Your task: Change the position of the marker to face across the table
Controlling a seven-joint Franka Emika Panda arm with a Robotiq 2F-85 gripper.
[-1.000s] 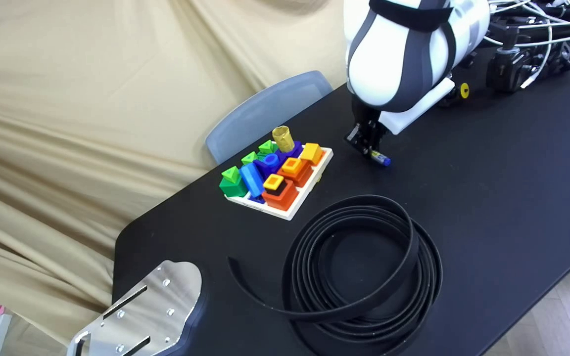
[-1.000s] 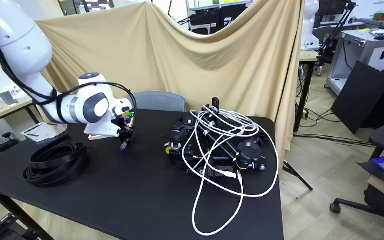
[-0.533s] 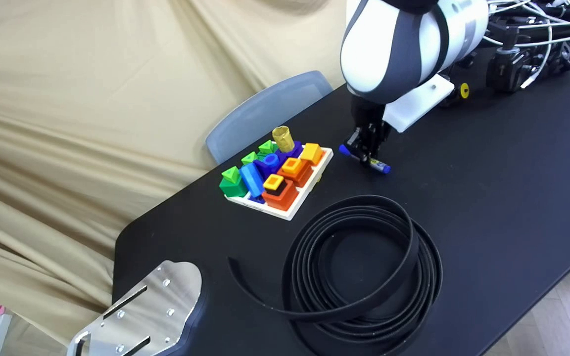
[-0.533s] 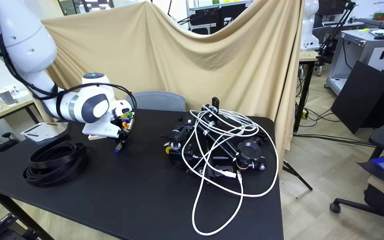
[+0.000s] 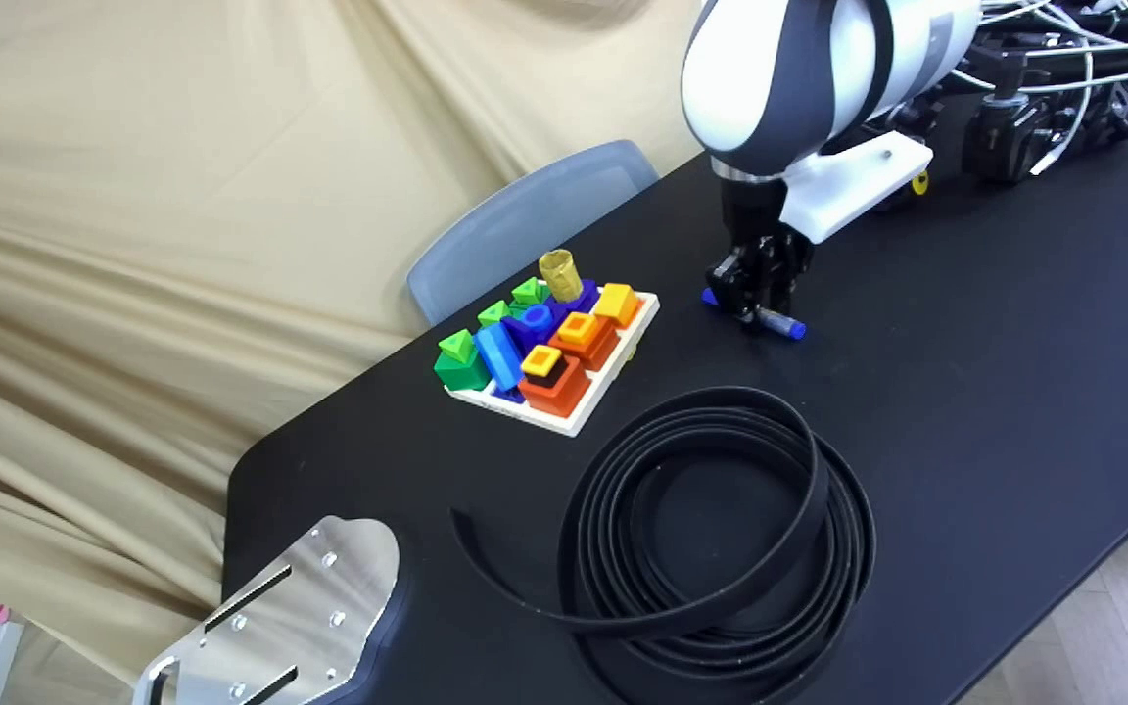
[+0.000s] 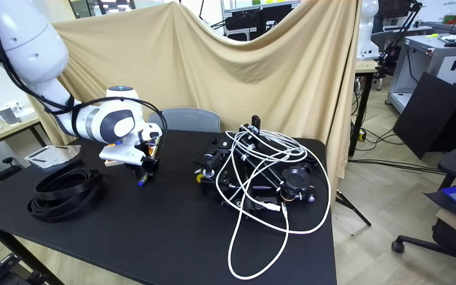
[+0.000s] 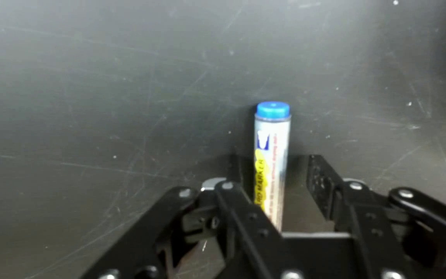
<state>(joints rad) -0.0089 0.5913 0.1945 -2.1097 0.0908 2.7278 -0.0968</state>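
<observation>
Marker [image 7: 271, 155] lying on the surface [image 5: 995, 411], running between the fingers of the hand [image 7: 272, 174]; in an exterior view a blue end shows on either side. Fingers well parted, nothing gripped: clear gap to one finger, the other just beside the barrel, contact not certain. Handling (est.): light, stiff, smooth plastic; round, so apt to roll or swivel if pushed off-centre. Not fragile; should take a firm pinch. Best hold: mid-barrel, pads square across, so it turns without tipping.
</observation>
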